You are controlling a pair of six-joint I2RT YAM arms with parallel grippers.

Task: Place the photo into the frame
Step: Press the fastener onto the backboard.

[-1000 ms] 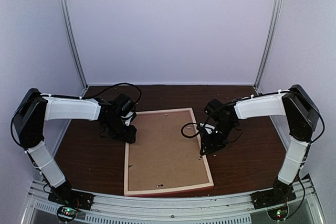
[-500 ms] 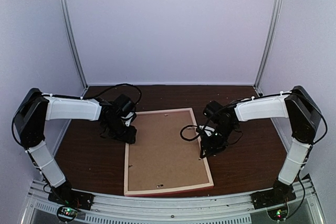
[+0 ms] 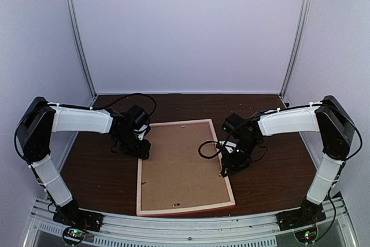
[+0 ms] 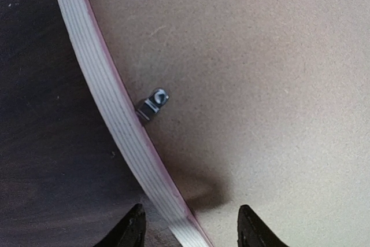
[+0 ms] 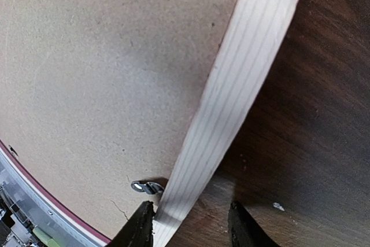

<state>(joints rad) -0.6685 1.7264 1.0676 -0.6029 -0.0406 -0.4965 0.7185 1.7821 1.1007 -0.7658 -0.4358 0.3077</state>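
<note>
Both side rails of the face-down frame [image 3: 186, 208] sit between part-open fingers [image 5: 141, 227] gripping nothing, right hand [image 5: 189, 225] nearer, left hand [image 4: 191, 228] farther, probably to square it. We see no photo; perhaps the board [image 3: 182, 166] hides it.

Right arm [image 3: 286, 118] wrist drifted slightly left and nearer, above right fingers [image 5: 245, 229]; black cable loop [image 3: 203, 148] beside those fingers slid lower across backing board [image 3: 179, 169].

Lab robot cell, plain white walls [image 3: 185, 27], aluminium posts [image 3: 78, 33], dark table [image 3: 98, 172]
</note>
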